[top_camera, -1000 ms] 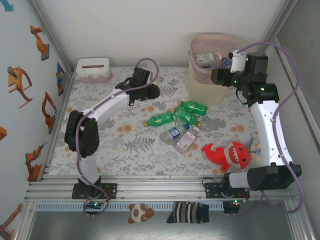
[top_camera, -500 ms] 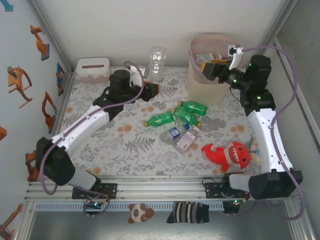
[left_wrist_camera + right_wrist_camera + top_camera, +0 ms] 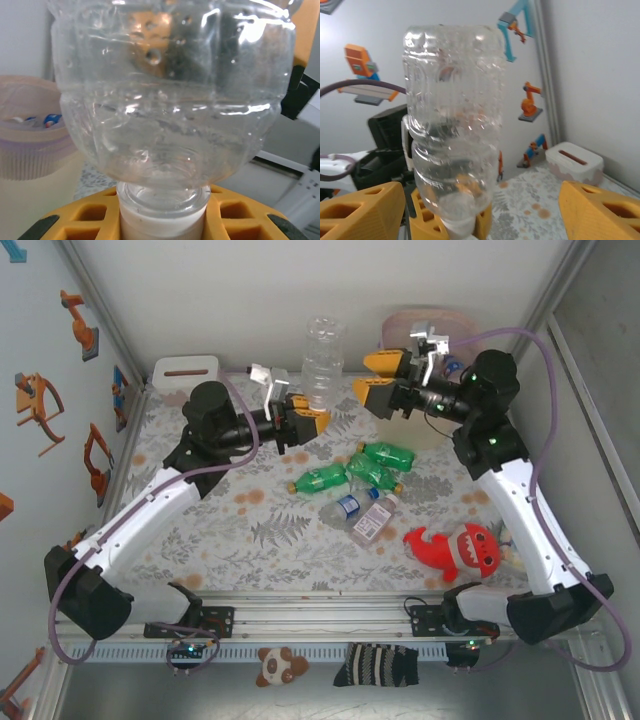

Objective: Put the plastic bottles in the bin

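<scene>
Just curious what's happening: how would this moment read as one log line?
left tool: shut on clear bottle, neck down | right tool: open, facing it

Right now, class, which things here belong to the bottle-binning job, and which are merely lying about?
Job: clear bottle in the left claw; green bottles; labelled clear bottles; bin.
Lying about: red shark toy; white slotted box; small plush animal; striped sock.
</scene>
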